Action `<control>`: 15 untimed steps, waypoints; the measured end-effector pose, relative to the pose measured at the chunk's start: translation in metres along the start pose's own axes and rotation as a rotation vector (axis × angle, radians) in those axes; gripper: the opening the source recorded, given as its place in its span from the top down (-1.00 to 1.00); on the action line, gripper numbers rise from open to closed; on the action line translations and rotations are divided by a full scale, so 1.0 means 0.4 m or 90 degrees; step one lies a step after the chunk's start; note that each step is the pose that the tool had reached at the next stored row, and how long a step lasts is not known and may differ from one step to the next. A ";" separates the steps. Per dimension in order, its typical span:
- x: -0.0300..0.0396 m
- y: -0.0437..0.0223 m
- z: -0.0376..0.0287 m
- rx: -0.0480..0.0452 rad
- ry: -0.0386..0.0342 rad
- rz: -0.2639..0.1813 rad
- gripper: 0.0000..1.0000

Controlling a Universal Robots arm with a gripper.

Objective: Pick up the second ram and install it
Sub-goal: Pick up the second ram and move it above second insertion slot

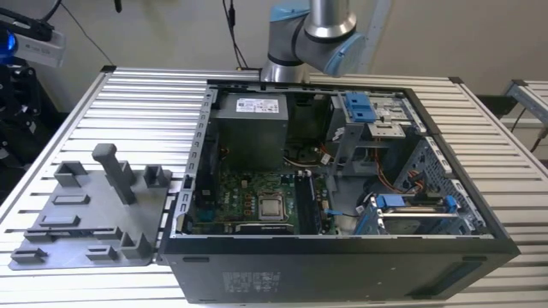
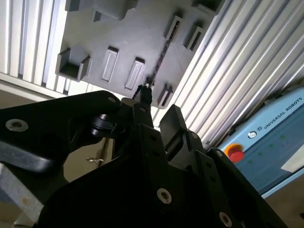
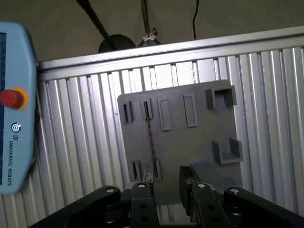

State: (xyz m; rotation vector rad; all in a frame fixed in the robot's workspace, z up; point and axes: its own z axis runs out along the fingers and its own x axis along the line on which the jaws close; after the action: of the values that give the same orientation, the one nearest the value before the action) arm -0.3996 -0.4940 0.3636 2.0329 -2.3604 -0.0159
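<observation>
Gripper (image 3: 164, 177): jaws apart, empty, above your grey fixture tray (image 3: 199, 142). Second ram (image 3: 150, 142): seemingly standing edge-up in the tray's slots. Light, stiff, fragile; grip its long flat faces, clear of the contacts.

A ribbed metal table (image 1: 145, 109) carries two things: a grey fixture plate (image 1: 90, 192) and, just beside it, an open computer case (image 1: 342, 273).

The table (image 1: 137, 96) is ribbed, bright bare metal, the tray (image 1: 86, 208) smooth matt grey plastic, the computer case (image 1: 342, 273) dark and matt, the gripper (image 3: 165, 184) matt black.
</observation>
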 end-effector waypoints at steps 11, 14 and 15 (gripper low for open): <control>0.002 0.014 0.018 0.0000 -0.0003 0.008 0.28; 0.002 0.017 0.023 -0.0001 -0.0003 0.008 0.28; 0.002 0.018 0.025 -0.0001 -0.0002 0.008 0.28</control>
State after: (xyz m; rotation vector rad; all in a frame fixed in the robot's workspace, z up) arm -0.4072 -0.4940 0.3536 2.0180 -2.3733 -0.0162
